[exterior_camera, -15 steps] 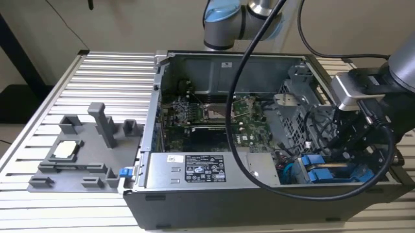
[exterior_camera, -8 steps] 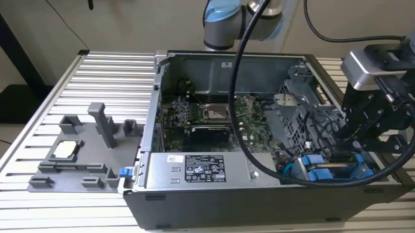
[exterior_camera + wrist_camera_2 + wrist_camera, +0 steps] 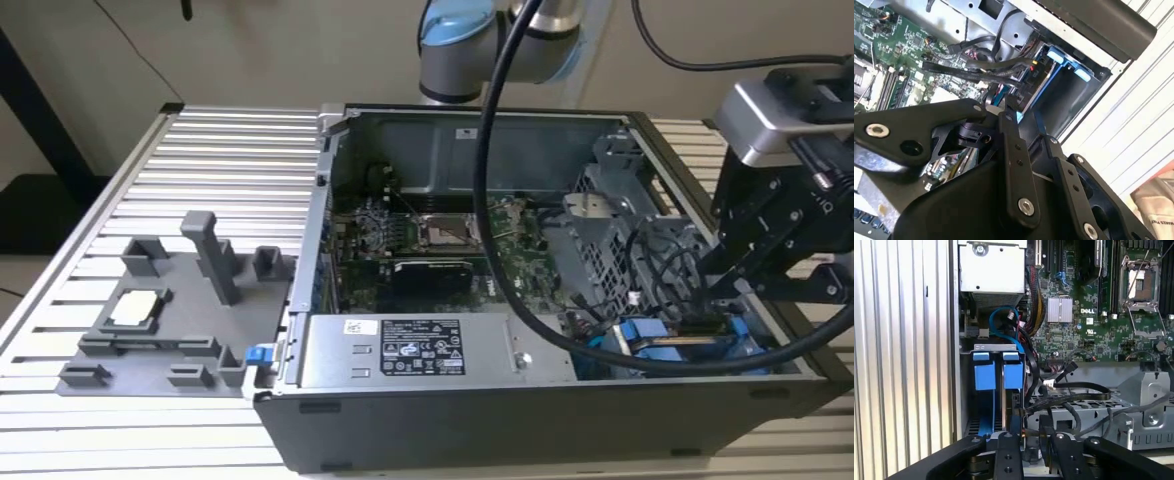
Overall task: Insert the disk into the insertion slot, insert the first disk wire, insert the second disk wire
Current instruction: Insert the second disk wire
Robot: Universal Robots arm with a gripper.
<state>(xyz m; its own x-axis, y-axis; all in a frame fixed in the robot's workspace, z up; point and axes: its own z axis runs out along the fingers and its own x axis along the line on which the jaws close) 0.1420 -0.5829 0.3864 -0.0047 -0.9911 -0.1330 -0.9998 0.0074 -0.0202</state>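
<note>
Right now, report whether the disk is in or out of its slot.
In: the disk stands seated in the insertion slot, beside the other blue-fronted carrier.

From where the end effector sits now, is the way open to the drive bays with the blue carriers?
Probably yes: the end effector hangs just over the blue carriers, with the case open on top. Loose black cables run beside them and might snag.

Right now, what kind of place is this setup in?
Probably a robotics lab bench for computer assembly: an opened computer case on a slatted aluminium table, grey fixture blocks beside it, and a robot arm behind.
</note>
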